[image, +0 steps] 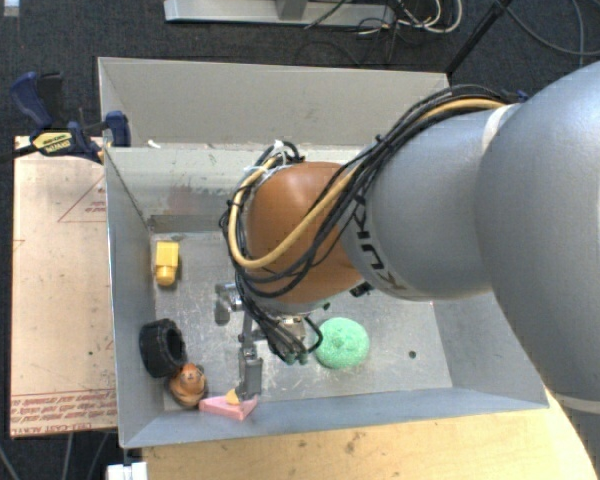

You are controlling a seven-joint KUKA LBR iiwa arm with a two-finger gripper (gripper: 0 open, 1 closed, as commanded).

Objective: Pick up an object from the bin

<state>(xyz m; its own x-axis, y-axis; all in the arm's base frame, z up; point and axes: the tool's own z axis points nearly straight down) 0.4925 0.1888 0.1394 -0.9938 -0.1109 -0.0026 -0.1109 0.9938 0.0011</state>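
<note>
My gripper (236,343) hangs below the orange cover near the bin's front left and stands open, with nothing between its fingers. One metal finger (248,370) reaches down toward the front wall, its tip just above a flat pink piece (223,405) with a small yellow bit at the middle of its back edge. The other finger (223,306) sits farther back. A small brown-orange figure (188,384) lies left of the pink piece, beside a black rubber ring (161,347). A green fuzzy ball (341,343) rests to the right of the gripper.
A yellow block (167,263) lies near the left wall, farther back. The arm and its cable loops cover the bin's middle and right. The front wall is close in front of the pink piece.
</note>
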